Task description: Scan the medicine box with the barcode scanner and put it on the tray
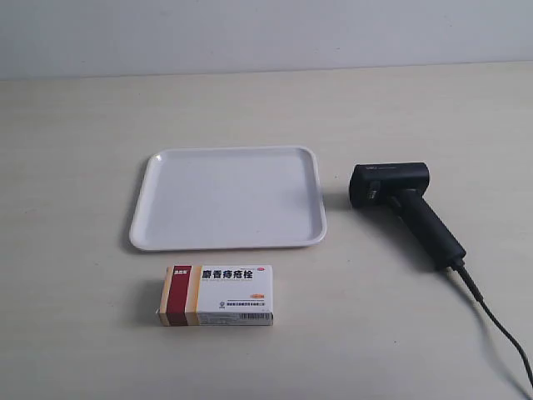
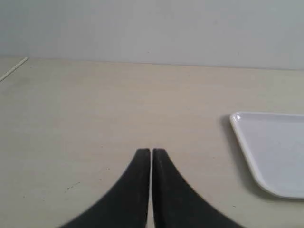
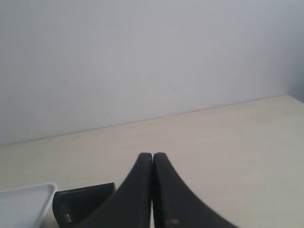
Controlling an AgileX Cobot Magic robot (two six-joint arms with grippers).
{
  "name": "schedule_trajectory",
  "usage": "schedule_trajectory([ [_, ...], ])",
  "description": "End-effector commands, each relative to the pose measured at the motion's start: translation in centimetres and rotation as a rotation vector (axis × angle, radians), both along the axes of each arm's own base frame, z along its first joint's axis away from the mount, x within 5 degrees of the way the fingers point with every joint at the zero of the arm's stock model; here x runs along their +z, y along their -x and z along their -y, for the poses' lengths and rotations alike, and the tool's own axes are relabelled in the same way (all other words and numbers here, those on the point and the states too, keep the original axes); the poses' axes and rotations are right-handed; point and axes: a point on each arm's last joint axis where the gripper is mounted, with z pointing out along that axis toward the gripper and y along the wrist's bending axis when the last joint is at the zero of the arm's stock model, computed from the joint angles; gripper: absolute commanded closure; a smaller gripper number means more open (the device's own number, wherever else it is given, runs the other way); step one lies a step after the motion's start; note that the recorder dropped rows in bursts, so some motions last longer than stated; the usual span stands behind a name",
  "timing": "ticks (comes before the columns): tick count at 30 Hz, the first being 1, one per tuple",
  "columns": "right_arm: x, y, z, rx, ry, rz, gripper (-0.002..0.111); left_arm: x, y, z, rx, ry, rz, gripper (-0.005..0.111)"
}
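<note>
- Medicine box (image 1: 216,296) is lying flat on the pale table (image 1: 75,167), nearest the exterior camera, with its dark red and tan band at the exterior view's left end. Bare table is showing on all four sides of it; nothing is touching it.
- A narrow strip of table is separating the box's far long edge from the near rim of the tray (image 1: 143,218).
- The tray is sitting flat, its long side running across the exterior view, rounded corners all visible. Its raised rim is casting a thin shadow on the table.
- Barcode scanner (image 1: 404,208) is lying on its side just beside the tray's edge at the exterior view's right, apart from it by a small gap. Its boxy head is pointing toward the tray; the slanted handle is angling toward the camera.
- The scanner's thin black cable (image 1: 500,333) is trailing off the near corner at the exterior view's right.
- Left gripper (image 2: 151,151) is hanging above bare table, jaws pressed together on nothing, with a tray corner (image 2: 247,137) off to one side.
- Right gripper (image 3: 152,154) is likewise closed and empty; the scanner head (image 3: 83,204) and a tray corner (image 3: 28,199) are showing beside its fingers.
- Farthest back, the table edge is meeting a plain wall (image 1: 266,33).
</note>
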Motion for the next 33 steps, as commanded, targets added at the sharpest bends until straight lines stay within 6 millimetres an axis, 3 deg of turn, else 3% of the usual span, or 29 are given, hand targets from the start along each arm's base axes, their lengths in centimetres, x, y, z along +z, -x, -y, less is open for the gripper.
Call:
schedule_trajectory([
  [1,0.0,0.0,0.0,-0.005,0.002,0.015,0.108,0.1,0.0,0.0,-0.005,-0.002,0.009,0.103],
  [20,0.0,0.0,0.0,-0.005,0.002,0.015,0.108,0.3,0.0,0.0,-0.006,-0.004,0.034,0.103],
  [22,0.0,0.0,0.0,-0.005,0.002,0.015,0.108,1.1,-0.1,0.1,-0.005,0.064,0.129,0.103],
  [28,0.0,0.0,0.0,-0.004,-0.028,0.014,0.108,3.9,0.0,-0.4,0.054,0.494,0.443,0.103],
  [30,0.1,0.0,0.0,-0.001,-0.08,0.011,0.108,4.6,0.2,-0.6,0.051,0.439,0.506,0.103],
  [33,0.2,0.0,-0.1,0.0,-0.112,0.016,0.108,7.5,0.6,-0.4,0.026,0.385,0.582,0.107],
])
